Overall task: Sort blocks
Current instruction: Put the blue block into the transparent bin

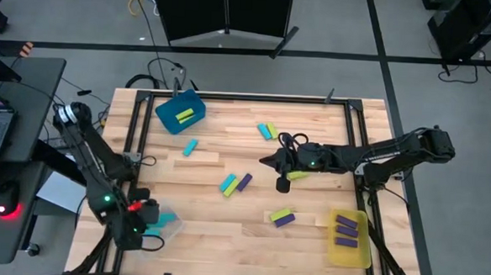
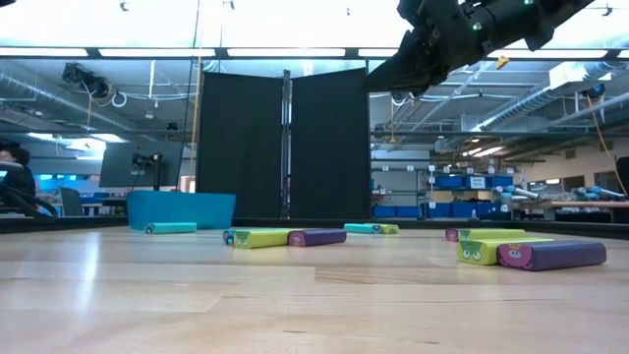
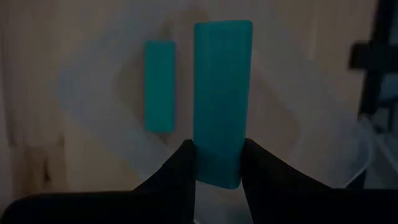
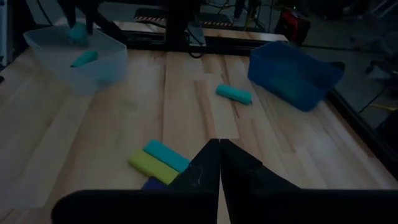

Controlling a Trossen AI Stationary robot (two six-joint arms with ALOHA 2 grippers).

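My left gripper [image 1: 146, 214] is at the table's near left corner, above the clear bin [image 1: 167, 228], shut on a cyan block [image 3: 221, 93]. Another cyan block [image 3: 160, 84] lies flat on the bin's floor. My right gripper [image 4: 219, 149] hovers shut and empty over the table's middle [image 1: 267, 161], high in the low view [image 2: 393, 79]. Loose blocks lie flat on the table: a cyan one [image 1: 190, 147], a cyan and lime pair [image 1: 267, 130], a cyan, lime and purple cluster [image 4: 155, 165], a lime and purple pair [image 1: 282, 217]. My left gripper pinches the cyan block between its two fingers by one end [image 3: 217, 171]. The rest of the block sticks out past the fingertips. It is lifted clear above the clear bin's floor, beside the block that lies there.
A blue bin [image 1: 179, 113] with two lime blocks in it stands at the far left. A yellow bin [image 1: 348, 237] holding purple blocks stands at the near right. A lime block [image 1: 299, 176] lies under my right arm. Bare wood shows at the near middle.
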